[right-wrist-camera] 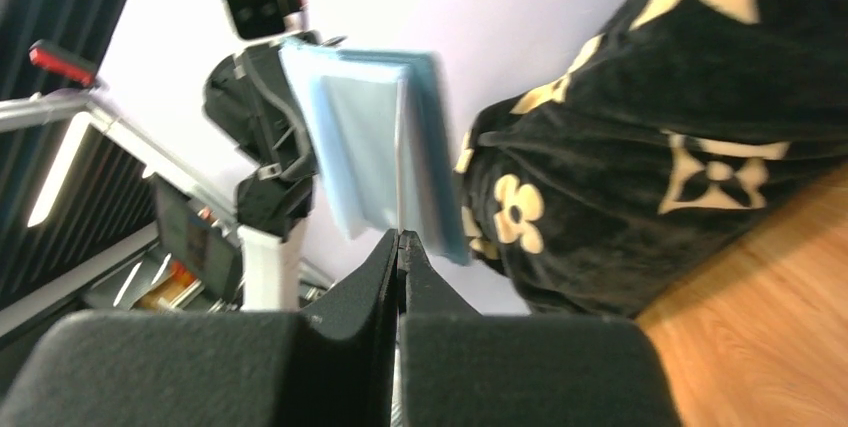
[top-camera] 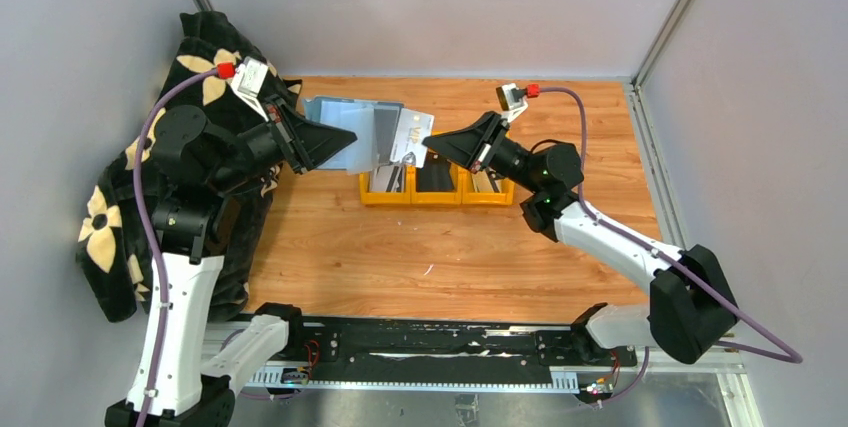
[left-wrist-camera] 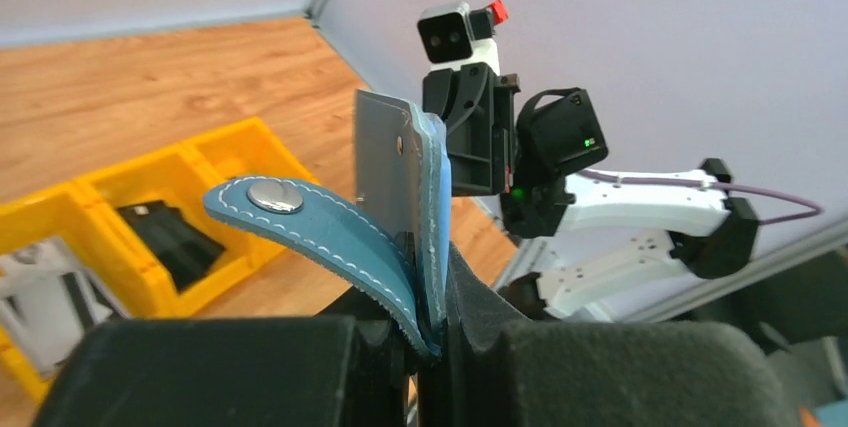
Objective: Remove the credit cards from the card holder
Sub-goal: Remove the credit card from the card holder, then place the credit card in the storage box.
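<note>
The teal card holder hangs open in mid-air, a silvery credit card already out of it, in the right pincer.

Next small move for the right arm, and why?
Probably draw the right pincer back, away from the card holder: it looks shut on a pale credit card overlapping the holder's edge, while the left pincer clamps the holder above the yellow bins.
</note>
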Motion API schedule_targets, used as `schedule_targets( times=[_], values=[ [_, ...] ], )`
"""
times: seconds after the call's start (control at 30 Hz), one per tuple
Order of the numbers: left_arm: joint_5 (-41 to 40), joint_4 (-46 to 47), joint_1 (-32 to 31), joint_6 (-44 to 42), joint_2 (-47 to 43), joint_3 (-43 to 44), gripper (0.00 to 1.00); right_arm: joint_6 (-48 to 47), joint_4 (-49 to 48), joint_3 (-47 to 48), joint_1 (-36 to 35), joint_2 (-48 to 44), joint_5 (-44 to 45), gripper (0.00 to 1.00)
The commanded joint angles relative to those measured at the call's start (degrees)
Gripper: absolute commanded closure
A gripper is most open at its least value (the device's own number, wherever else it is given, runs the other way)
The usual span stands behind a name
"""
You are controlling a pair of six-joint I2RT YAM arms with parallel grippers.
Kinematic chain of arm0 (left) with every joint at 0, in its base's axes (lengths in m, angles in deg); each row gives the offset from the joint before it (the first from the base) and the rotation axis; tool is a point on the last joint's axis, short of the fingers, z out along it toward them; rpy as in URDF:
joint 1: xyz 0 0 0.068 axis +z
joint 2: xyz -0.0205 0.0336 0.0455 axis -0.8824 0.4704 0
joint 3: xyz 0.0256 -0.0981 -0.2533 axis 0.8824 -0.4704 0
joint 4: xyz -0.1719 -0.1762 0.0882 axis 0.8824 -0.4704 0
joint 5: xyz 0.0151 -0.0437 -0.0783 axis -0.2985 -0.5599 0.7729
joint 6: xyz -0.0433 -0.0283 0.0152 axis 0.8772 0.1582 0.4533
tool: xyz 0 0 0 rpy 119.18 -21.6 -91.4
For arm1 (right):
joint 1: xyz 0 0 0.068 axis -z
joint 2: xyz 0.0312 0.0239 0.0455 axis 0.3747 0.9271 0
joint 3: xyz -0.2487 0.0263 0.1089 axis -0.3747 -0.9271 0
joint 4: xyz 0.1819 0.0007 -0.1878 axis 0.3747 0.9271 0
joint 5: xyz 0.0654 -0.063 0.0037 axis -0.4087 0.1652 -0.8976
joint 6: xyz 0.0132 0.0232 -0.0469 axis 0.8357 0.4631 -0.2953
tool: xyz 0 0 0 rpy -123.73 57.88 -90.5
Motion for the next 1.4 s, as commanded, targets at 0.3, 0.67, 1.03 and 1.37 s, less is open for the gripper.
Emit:
schedule_targets(
  times=[0.3,0.67,1.03,1.37],
  values=[
    [-5.55,-7.11,-0.16,-10.71,-0.49,4.61,1.0,-12.35,20.55,0.17,7.25,-1.43,-0.22,1.0],
    [0.6,-2.16,-0.2,-3.58,-2.73,4.68,1.0,-31.56,43.58,18.97,2.09,21.03,9.77,1.0],
    [0.28,-2.07,-0.19,-2.32,-4.52,2.51,1.0,-39.46,56.62,37.4,-4.15,40.28,22.54,1.0],
    [0.55,-1.19,-0.2,-1.59,-4.54,2.88,1.0,-40.2,58.64,43.35,-6.7,46.32,24.72,1.0]
  ],
)
